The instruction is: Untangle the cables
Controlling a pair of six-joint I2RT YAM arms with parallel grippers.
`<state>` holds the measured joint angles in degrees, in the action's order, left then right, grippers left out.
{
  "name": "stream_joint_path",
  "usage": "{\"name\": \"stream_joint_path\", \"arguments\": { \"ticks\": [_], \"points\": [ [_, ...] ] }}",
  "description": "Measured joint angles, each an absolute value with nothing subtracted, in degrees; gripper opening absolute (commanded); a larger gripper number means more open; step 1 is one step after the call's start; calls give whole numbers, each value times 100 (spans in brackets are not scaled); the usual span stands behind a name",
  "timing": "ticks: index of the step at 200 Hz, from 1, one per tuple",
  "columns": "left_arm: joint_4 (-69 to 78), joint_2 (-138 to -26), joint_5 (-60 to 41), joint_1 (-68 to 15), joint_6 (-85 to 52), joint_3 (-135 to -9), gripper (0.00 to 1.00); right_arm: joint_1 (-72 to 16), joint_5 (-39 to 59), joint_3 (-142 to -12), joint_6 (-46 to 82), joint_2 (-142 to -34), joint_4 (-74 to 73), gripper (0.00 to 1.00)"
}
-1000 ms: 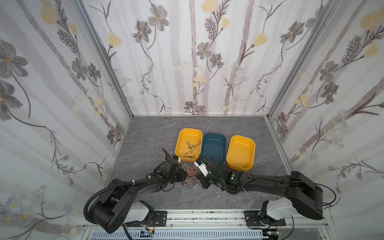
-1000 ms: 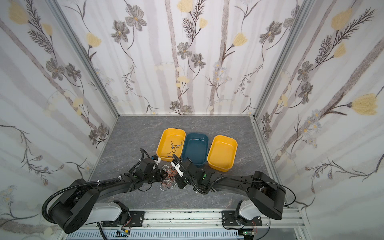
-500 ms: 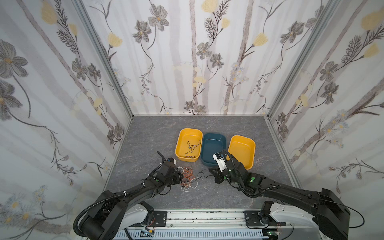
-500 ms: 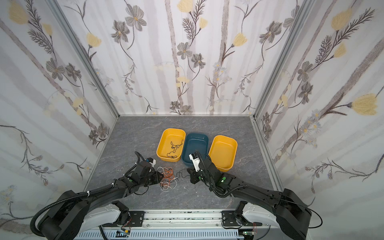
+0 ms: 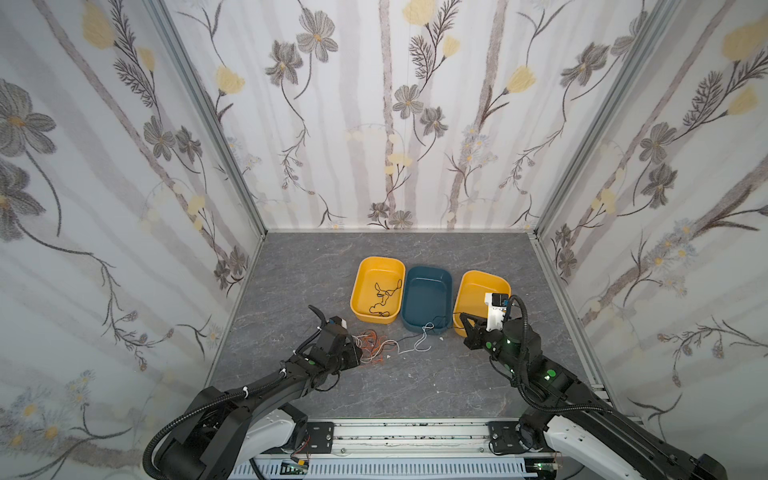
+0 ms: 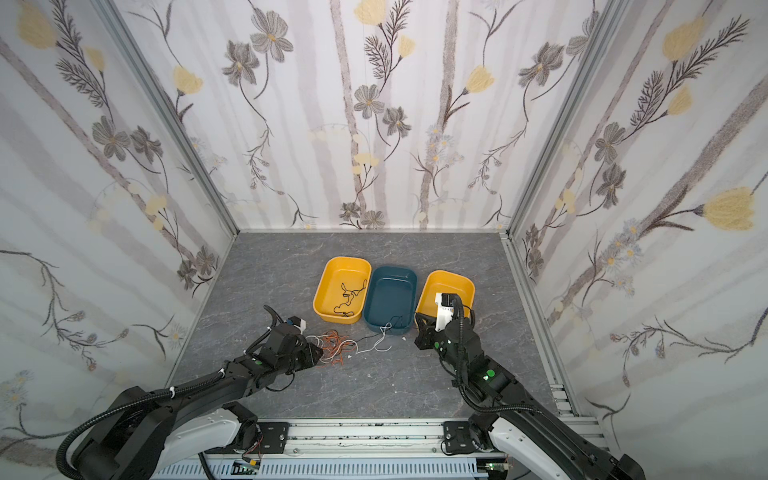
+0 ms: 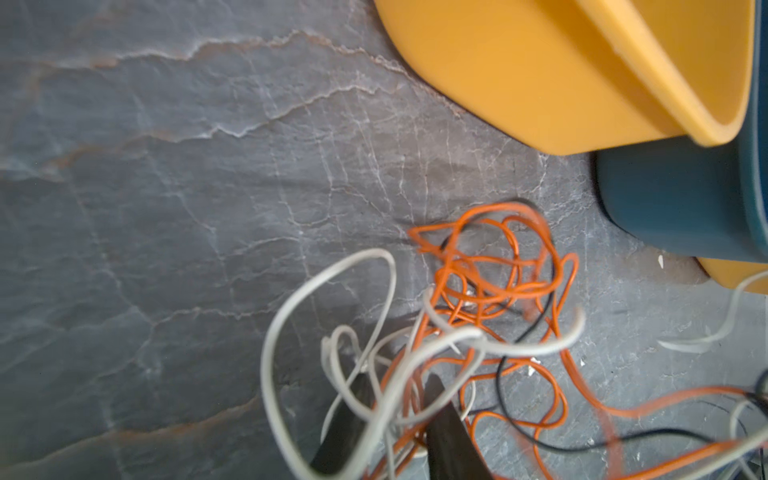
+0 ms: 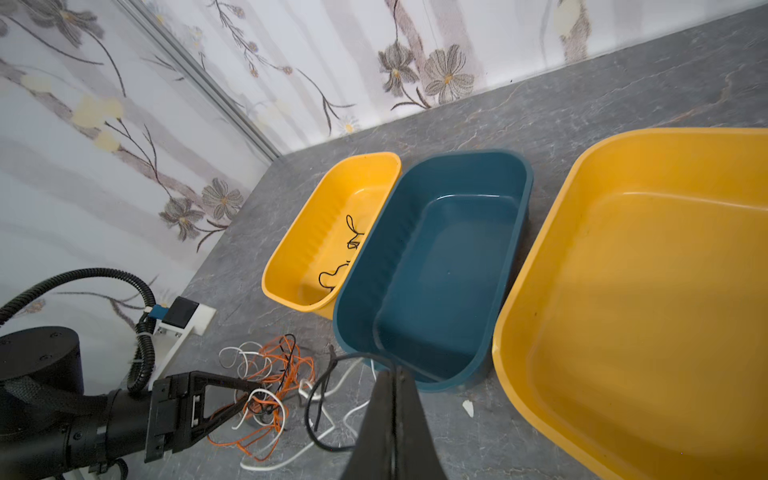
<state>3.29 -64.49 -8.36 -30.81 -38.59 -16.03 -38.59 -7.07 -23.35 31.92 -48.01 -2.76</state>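
Right gripper [image 8: 392, 372], jaws pressed together, pinches a thin black cable [image 8: 316, 399] raised by the near left corner of the right yellow plastic tray. Left gripper [image 7: 397, 378], jaws narrowly apart, clasps strands of the tangle of thin orange, white and black cables [image 5: 374, 347]. This lies on the grey marbled surface [image 5: 311, 270] toward its near edge, left of centre. A second black cable [image 5: 382, 297] lies inside the left yellow plastic tray [image 5: 357, 291].

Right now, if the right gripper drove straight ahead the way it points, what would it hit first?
Most likely the far left side of the dark blue plastic tray or the left yellow tray, beyond the shut right gripper, which is apparently pinching a thin black cable. Height is unclear; it might clear the rim.
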Motion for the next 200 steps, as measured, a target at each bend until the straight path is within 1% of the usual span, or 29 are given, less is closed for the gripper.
{"name": "stream_joint_path", "arguments": {
  "ticks": [35, 63, 102, 146, 167, 200],
  "points": [
    [311, -6455, -814, -3046, -3859, -1629, 26, -3815, -432, -2353, 3227, -4794, -108, 0],
    [279, -6466, -801, -3022, -3865, -1638, 24, -3760, -486, -2429, 3232, -4611, 43, 0],
    [255, -6466, -746, -2919, -3942, -1638, 20, -3142, -731, -2648, 3277, -3994, 395, 0],
    [305, -6547, -735, -2838, -4007, -1651, 18, -2536, -722, -2703, 3415, -3642, 731, 0],
    [268, -6560, -714, -2801, -4069, -1664, 11, -2353, -679, -2764, 3452, -3503, 893, 0],
    [141, -6558, -515, -2650, -4261, -1695, 7, -2027, -716, -2877, 3514, -3114, 1002, 0]
  ]
}}
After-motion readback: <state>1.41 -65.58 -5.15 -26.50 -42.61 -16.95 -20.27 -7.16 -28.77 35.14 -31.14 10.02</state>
